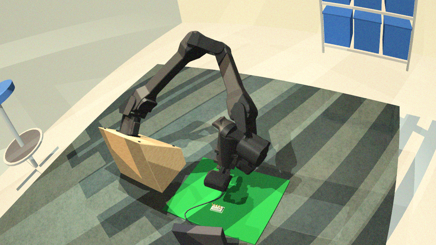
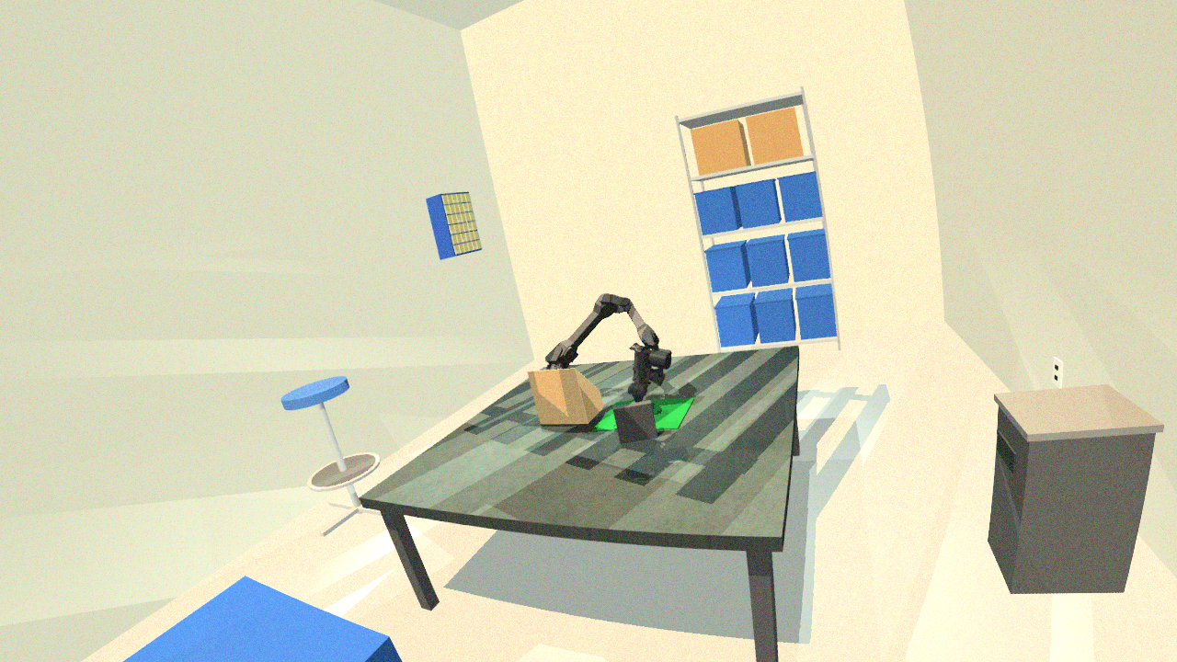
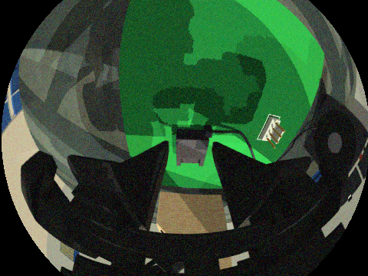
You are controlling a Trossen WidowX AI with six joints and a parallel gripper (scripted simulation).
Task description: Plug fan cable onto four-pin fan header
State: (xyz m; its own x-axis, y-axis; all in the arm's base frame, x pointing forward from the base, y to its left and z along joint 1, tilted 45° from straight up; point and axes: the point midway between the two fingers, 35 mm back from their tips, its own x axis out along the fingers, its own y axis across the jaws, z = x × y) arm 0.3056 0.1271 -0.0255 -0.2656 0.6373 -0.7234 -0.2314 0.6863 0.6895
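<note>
The green board [image 1: 262, 195] [image 2: 676, 409] [image 3: 230, 15] lies flat on the table. The white four-pin header [image 1: 217, 210] [image 3: 271, 129] stands bare on it. The fan's small dark plug [image 3: 192, 150] sits on the board, apart from the header, and its black cable [image 1: 195, 209] [image 3: 241, 134] runs to the dark fan [image 1: 198, 234] [image 2: 635, 424] [image 3: 333, 143]. My gripper [image 1: 217, 182] [image 2: 637, 396] [image 3: 190, 146] points straight down, low over the board. Its fingers stand open on either side of the plug, with a gap on each side. In the top view the fingers hide the plug.
The arm's tan wedge-shaped base [image 1: 143, 158] [image 2: 559, 396] stands just left of the board. The fan stands upright at the board's near edge, close to the header. A stool [image 1: 21, 146], a shelf of blue bins [image 2: 760, 246] and a grey cabinet [image 2: 1069, 485] stand off the table.
</note>
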